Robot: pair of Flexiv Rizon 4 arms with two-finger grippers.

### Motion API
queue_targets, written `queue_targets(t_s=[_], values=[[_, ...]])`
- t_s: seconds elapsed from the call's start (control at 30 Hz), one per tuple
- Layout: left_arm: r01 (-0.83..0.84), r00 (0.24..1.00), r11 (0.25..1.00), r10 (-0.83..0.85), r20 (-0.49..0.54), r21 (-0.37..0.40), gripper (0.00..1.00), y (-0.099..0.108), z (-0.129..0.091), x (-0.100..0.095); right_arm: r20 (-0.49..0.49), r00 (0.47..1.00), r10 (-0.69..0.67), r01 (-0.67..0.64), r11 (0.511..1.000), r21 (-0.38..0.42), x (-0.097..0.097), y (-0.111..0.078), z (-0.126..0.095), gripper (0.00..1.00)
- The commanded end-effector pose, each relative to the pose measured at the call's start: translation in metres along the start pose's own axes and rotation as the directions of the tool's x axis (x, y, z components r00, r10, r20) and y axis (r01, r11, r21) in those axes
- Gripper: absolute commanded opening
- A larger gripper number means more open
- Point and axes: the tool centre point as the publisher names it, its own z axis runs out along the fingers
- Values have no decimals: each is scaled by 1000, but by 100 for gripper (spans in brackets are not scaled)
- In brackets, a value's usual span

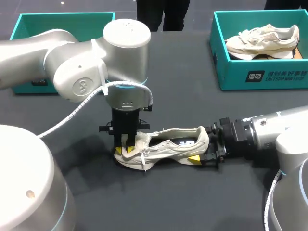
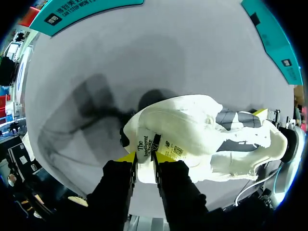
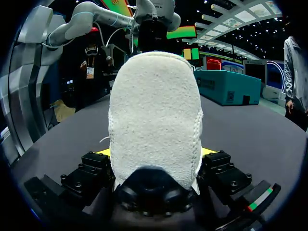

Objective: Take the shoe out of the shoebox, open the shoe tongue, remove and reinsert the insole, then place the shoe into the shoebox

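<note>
The shoe (image 1: 166,147) lies on its sole on the tabletop (image 1: 192,103), in the lower middle of the head view, toe toward the frame's left and heel toward its right. It is out of the shoebox, so the step in hand looks to be opening the tongue.

The tongue (image 2: 147,154) is drawn up out of the throat of the shoe. The left hand (image 2: 144,161), coming straight down over the toe end, is clenched on it, one yellow tip on each face and almost no gap between them. The right hand (image 1: 206,144) reaches in level from the frame's right and grasps the heel, a finger on each flank, fairly wide apart, steadying the shoe against the pull.

A dark lining shows inside the opening. It is probably the insole (image 1: 185,142), not yet removed. The next move likely calls for folding the tongue further toward the toe while the heel is braced, until the opening is wide enough to reach the insole's edge.

One teal shoebox (image 1: 29,21) stands at the upper left, partly behind the left arm. The other shoebox (image 1: 269,79), at the upper right, holds a second shoe (image 1: 262,41).
</note>
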Motion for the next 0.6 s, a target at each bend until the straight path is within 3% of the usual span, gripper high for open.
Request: queue_targets(t_s=[0.03,0.33,0.6], values=[[-2,1000,1000,2,-3,-7,38,-2,6,-4,1,1000,1,-1,1000,5,1,0,1,0],[-31,1000,999,31,-3,-8,47,1,-9,-21,1,1000,1,-1,1000,5,1,0,1,0],[-94,990,994,99,-101,50,47,7,-56,-29,1,1000,1,-1,1000,5,1,0,1,0]])
